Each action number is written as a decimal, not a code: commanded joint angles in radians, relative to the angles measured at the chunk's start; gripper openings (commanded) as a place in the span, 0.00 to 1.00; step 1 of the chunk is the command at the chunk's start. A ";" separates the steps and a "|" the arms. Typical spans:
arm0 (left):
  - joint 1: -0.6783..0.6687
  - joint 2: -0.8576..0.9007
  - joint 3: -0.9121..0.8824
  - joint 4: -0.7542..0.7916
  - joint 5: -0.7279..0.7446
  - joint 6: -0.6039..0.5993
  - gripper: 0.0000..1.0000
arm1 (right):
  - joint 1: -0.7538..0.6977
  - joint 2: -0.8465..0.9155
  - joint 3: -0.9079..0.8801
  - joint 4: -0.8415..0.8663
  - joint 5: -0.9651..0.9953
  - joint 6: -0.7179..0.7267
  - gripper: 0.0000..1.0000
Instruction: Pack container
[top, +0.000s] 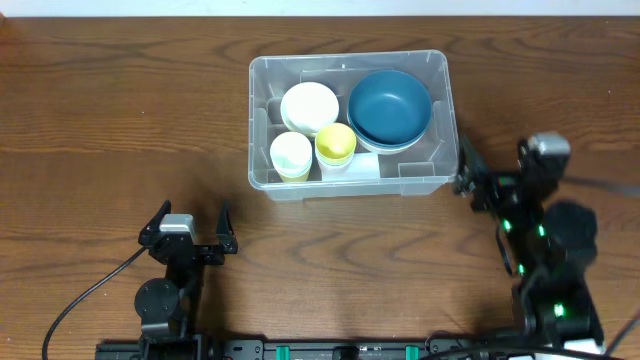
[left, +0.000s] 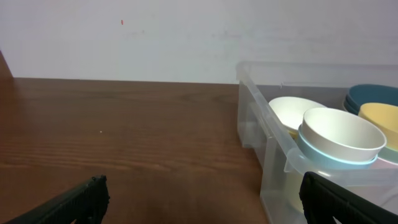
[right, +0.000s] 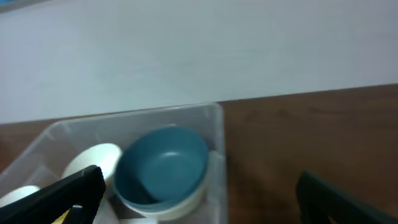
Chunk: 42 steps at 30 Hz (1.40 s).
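The clear plastic container (top: 437, 150) stands at the table's middle back. Inside are stacked blue bowls (top: 390, 108), a white bowl (top: 309, 106), a yellow cup (top: 336, 144) and a white cup (top: 291, 153). My left gripper (top: 190, 225) is open and empty, in front of and left of the container; the left wrist view shows the container's left wall (left: 267, 149) and the white cup (left: 342, 140). My right gripper (top: 470, 172) is open and empty, just off the container's right end; the right wrist view shows the blue bowl (right: 160, 167) inside the container (right: 214, 124).
The wooden table (top: 110, 120) stretches out left of the container. A white wall (left: 155, 37) rises behind the table. Black cables (top: 85, 295) run by the left arm's base at the front edge.
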<state>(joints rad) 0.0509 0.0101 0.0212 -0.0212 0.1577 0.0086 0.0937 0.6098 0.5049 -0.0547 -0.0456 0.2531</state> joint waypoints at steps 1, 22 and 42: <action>0.004 -0.006 -0.017 -0.034 0.014 0.017 0.98 | -0.055 -0.126 -0.101 0.007 -0.042 0.016 0.99; 0.004 -0.006 -0.017 -0.034 0.014 0.017 0.98 | -0.106 -0.471 -0.470 -0.056 -0.049 -0.008 0.99; 0.004 -0.006 -0.017 -0.034 0.014 0.017 0.98 | -0.085 -0.605 -0.470 -0.077 -0.049 -0.299 0.99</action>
<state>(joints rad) 0.0509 0.0101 0.0212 -0.0212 0.1574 0.0086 0.0013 0.0151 0.0418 -0.1314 -0.0910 0.0349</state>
